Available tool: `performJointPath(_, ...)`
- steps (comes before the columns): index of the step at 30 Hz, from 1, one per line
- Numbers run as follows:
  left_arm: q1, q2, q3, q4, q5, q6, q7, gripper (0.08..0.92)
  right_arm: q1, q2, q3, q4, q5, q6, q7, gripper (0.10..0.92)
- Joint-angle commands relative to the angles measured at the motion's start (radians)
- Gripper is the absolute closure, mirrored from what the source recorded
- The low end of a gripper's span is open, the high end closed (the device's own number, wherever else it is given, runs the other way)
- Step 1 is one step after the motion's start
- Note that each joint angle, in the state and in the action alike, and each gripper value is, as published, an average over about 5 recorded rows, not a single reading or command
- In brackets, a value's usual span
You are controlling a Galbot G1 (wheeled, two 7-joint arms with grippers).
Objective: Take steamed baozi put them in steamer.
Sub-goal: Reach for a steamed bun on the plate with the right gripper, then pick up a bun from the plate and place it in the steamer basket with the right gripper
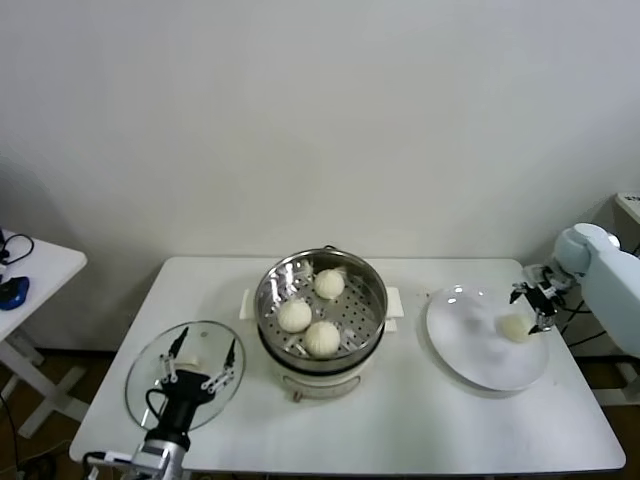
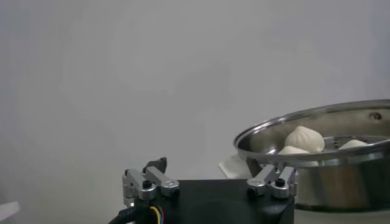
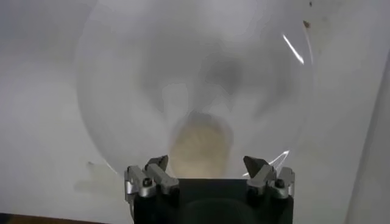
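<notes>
**Head view: last bun on the plate, right gripper poised beside it**

Three steamed baozi (image 1: 322, 338) already sit in the steamer (image 1: 370, 300). One bun (image 1: 514, 328) remains on the white plate (image 1: 470, 350), directly ahead of the right gripper (image 1: 533, 305), whose jaws are spread and empty. The left gripper (image 1: 200, 362), also spread, idles over the glass lid (image 1: 140, 385), well apart.

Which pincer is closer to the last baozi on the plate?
Right. The right pincer hangs open just above the baozi on the white plate; the left pincer is far off, over the glass lid.
</notes>
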Motion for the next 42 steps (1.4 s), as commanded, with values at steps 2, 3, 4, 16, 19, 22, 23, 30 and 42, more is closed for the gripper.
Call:
performJointPath(2,-0.002,0.001,-0.001,0.003,0.004,0.001,-0.001,0.177,-0.035,0.069,0.093,-0.123,-0.107,0.034,0.013,0.203)
performJointPath(3,-0.002,0.001,-0.001,0.003,0.005,0.001,-0.001,0.177,-0.035,0.071,0.095,-0.127,-0.112,0.033,0.012,0.203)
performJointPath(4,-0.002,0.001,-0.001,0.004,0.005,0.002,-0.001,0.177,-0.035,0.074,0.096,-0.131,-0.117,0.033,0.011,0.203)
performJointPath(16,-0.007,0.001,0.001,0.011,0.006,0.002,-0.001,0.177,-0.025,0.112,0.155,-0.189,-0.181,0.051,0.017,0.203)
performJointPath(19,-0.007,0.0,0.0,0.011,0.005,0.002,-0.001,0.177,-0.024,0.116,0.159,-0.194,-0.189,0.05,0.015,0.203)
performJointPath(22,-0.007,0.0,-0.001,0.012,0.005,0.002,-0.001,0.177,-0.025,0.119,0.163,-0.198,-0.194,0.048,0.013,0.203)
performJointPath(23,-0.007,0.0,-0.001,0.012,0.006,0.002,-0.001,0.177,-0.025,0.12,0.165,-0.198,-0.194,0.047,0.012,0.206)
performJointPath(30,-0.005,-0.002,0.001,0.011,0.008,0.002,-0.001,0.177,-0.023,0.12,0.167,-0.2,-0.192,0.044,0.011,0.26)
performJointPath(42,-0.009,-0.008,0.01,0.005,0.015,0.005,-0.003,0.177,-0.02,0.113,0.167,-0.195,-0.164,0.04,0.013,0.317)
